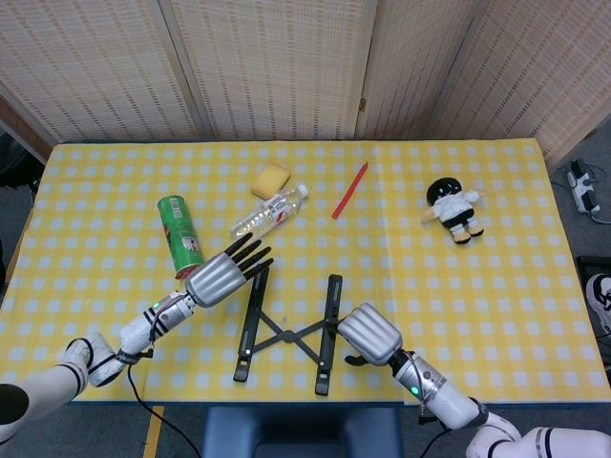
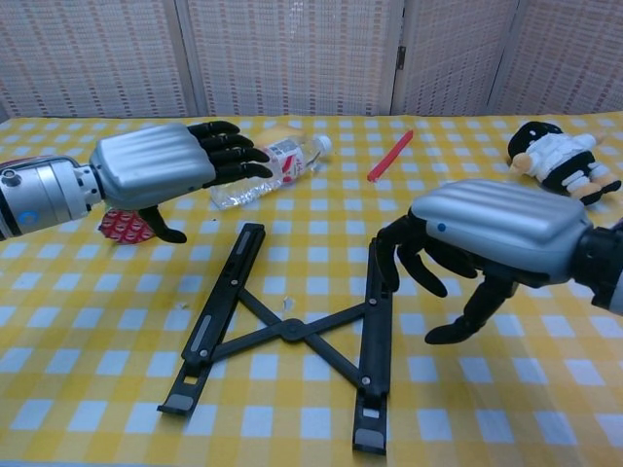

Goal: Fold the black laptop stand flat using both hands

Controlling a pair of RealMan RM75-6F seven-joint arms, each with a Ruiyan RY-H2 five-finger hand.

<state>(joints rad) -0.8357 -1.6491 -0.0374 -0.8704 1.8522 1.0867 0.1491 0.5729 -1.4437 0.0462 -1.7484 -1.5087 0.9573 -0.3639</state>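
While the black X-braced laptop stand (image 1: 286, 329) lies opened out near the front edge of the yellow-and-white checked tablecloth (image 1: 516, 286), both hands sit close to it, neither gripping anything. Stand: two long rails splayed, joined by crossed struts at the middle.

Left hand (image 1: 222, 275), silver-backed with black fingers: palm down, fingers straight and held apart, reaching over the far end of the stand's left rail; chest view shows it above the rail, thumb hanging down, not touching. Holds nothing.

Right hand (image 2: 487, 243): palm down beside the right rail, fingers curved downward and apart, fingertips near the rail's outer side; contact cannot be told. Holds nothing.

Around: green cylindrical can with red end (image 1: 179, 235) lying on its side, just behind the left hand. Clear plastic water bottle (image 1: 267, 215) on its side further back, a yellow sponge block (image 1: 271, 178) just beyond it. Red stick (image 1: 349, 190) lying diagonally, mid-table. Small black-and-white plush doll (image 1: 455, 210) far right, well apart from the rest
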